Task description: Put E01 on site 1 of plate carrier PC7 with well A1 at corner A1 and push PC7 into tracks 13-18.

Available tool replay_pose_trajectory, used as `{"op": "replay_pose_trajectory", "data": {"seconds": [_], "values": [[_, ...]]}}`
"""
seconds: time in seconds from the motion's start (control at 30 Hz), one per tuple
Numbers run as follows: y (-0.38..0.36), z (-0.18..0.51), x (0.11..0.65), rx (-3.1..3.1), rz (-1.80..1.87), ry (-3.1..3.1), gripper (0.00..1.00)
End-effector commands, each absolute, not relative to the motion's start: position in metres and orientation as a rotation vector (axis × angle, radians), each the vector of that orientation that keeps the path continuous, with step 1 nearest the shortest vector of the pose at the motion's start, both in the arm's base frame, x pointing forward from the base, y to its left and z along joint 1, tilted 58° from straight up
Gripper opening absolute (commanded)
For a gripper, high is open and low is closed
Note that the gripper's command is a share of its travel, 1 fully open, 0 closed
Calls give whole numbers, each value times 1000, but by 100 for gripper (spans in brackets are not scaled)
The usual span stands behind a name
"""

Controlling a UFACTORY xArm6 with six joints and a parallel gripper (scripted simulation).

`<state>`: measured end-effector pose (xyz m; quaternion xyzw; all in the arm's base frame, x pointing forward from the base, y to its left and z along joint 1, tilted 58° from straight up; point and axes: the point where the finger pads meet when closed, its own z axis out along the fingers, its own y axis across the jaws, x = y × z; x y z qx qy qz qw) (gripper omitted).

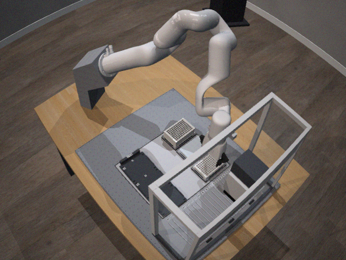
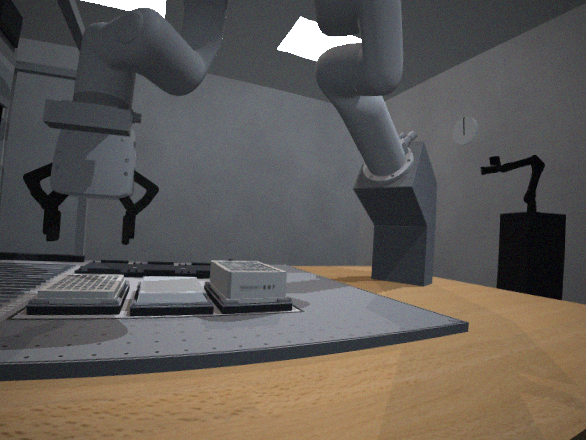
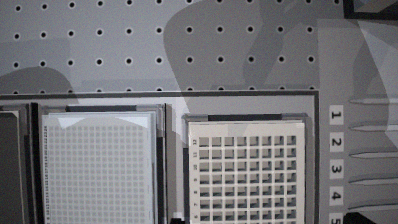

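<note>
My gripper (image 1: 212, 150) (image 2: 89, 240) (image 3: 267, 220) is open and empty, high above E01, its fingers toward opposite sides of the plate. E01 (image 1: 206, 166) (image 2: 80, 289) (image 3: 247, 129), a pale 96-well plate, sits in nest S3 beside the rails. E10 (image 1: 189, 150) (image 2: 172, 289) (image 3: 100, 170), a whitish 384-well plate, is in the middle nest. E07 (image 1: 179, 132) (image 2: 250, 282) (image 3: 9, 165), the tall block, is in S1. PC7 (image 1: 145, 175) (image 2: 145, 269), dark and empty where it shows, lies on the apron with its handle away from the rails. A frame bar hides part of it.
The instrument's open frame (image 1: 271, 95) stands over the rails (image 1: 206, 204). A dark box (image 1: 251, 166) stands beside the rails near the track 1 end. Number labels (image 3: 336, 115) for tracks 1 to 5 show at the wrist view's right. No lit lamp can be made out.
</note>
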<state>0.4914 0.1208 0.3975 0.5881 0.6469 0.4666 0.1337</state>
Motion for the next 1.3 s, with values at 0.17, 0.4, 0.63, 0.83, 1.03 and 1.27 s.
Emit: {"op": "replay_pose_trajectory", "data": {"seconds": [0.17,0.4,0.63,0.83,1.03,1.27], "values": [[126,393,500,1703,1356,1873,100],[131,387,509,1703,1356,1873,100],[135,382,515,1703,1356,1873,100],[138,379,519,1703,1356,1873,100],[138,379,520,1703,1356,1873,100],[138,379,520,1703,1356,1873,100]]}}
